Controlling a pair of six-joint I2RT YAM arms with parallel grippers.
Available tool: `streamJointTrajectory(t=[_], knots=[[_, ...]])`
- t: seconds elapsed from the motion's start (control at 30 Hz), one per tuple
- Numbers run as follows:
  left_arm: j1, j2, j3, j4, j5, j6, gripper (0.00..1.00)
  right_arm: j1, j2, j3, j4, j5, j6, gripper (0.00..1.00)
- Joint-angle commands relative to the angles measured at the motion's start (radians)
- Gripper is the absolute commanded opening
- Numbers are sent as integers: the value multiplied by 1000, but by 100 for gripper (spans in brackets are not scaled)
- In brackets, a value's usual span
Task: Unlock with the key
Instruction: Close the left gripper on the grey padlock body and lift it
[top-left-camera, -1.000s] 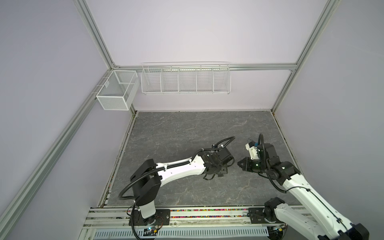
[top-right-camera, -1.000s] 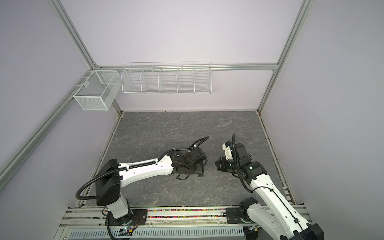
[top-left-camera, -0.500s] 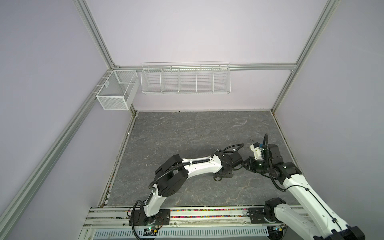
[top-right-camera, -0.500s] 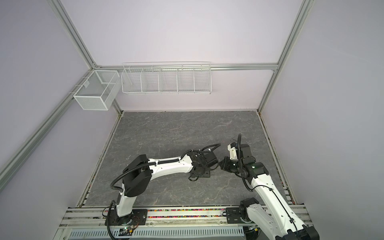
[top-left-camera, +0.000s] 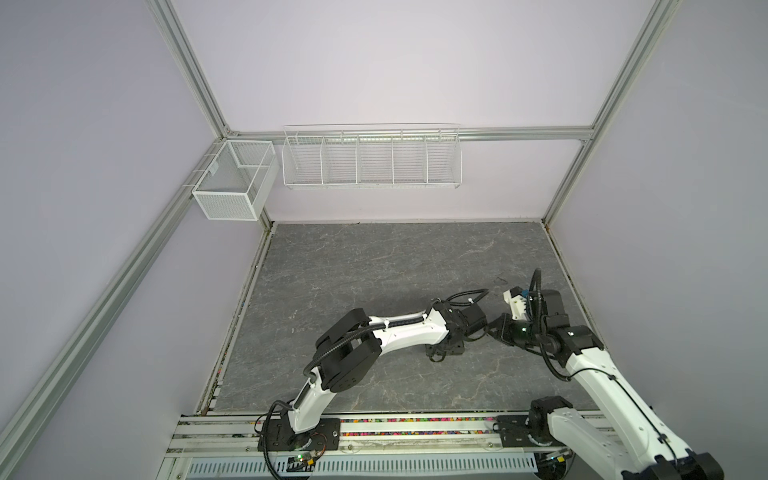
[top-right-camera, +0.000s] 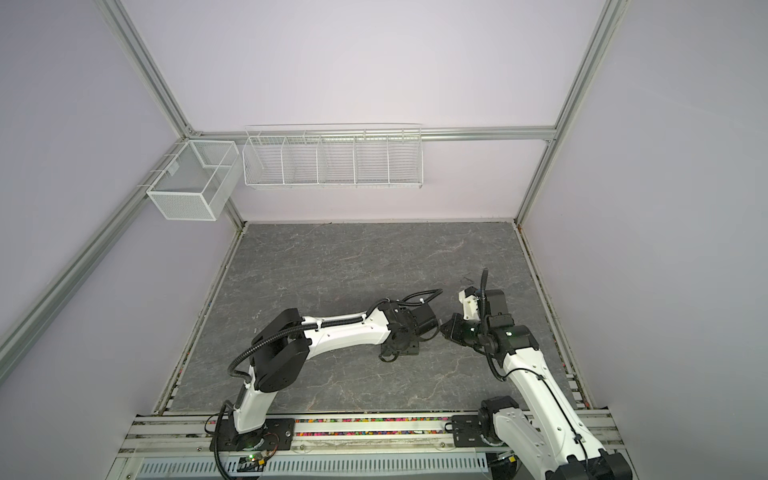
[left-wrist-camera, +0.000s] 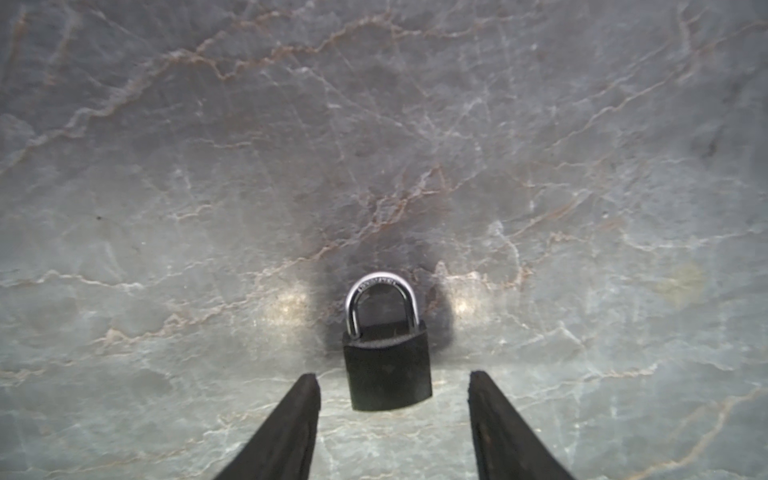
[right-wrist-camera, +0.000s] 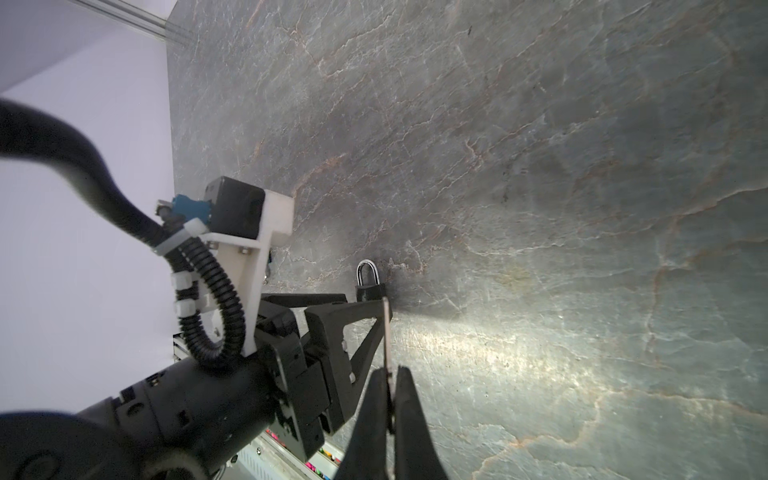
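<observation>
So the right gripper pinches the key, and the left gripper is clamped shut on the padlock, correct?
Not quite. The right gripper does pinch the key, but the left gripper is open: the left wrist view shows its fingers either side of the padlock, with gaps.

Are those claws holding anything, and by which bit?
Right jaws pinch the key by its end farthest from the padlock; left jaws stand open either side of it, not touching.

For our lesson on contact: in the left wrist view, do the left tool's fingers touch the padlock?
No, marbled table shows between the padlock and each finger of the left tool.
</observation>
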Motion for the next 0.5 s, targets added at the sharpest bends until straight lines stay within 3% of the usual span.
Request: streamJointTrajectory(t=[0.0, 0.47], knots=[[-2, 33, 34, -27, -21, -18, 55, -6, 4, -17, 20, -21, -19, 6], [7, 53, 35, -46, -29, -39, 43, -15, 10, -20, 21, -35, -24, 6]])
